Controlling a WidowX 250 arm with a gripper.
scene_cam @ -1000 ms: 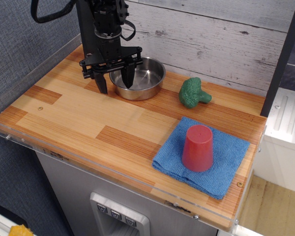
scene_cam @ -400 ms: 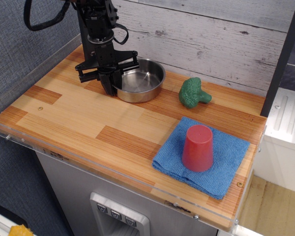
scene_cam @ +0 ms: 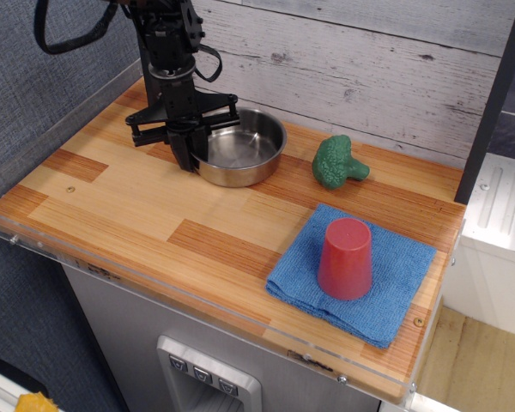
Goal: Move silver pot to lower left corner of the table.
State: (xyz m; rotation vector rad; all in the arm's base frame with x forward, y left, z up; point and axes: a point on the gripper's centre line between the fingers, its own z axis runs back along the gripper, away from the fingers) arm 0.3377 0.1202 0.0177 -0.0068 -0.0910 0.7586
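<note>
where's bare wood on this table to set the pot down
Widest bare stretch: the table's front-left planks, bordered by the clear rim, the blue cloth and the silver pot. Crowded: back edge, with gripper, pot and broccoli; front right, with cloth and red cup.

A whitewashed plank wall (scene_cam: pixel 369 60) runs behind, blue-grey fabric panelling (scene_cam: pixel 34 94) stands left, and a grey cabinet (scene_cam: pixel 129 335) sits below.

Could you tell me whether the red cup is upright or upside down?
Upside down: the red cup stands narrow closed end up, wide end on the blue cloth.
</note>
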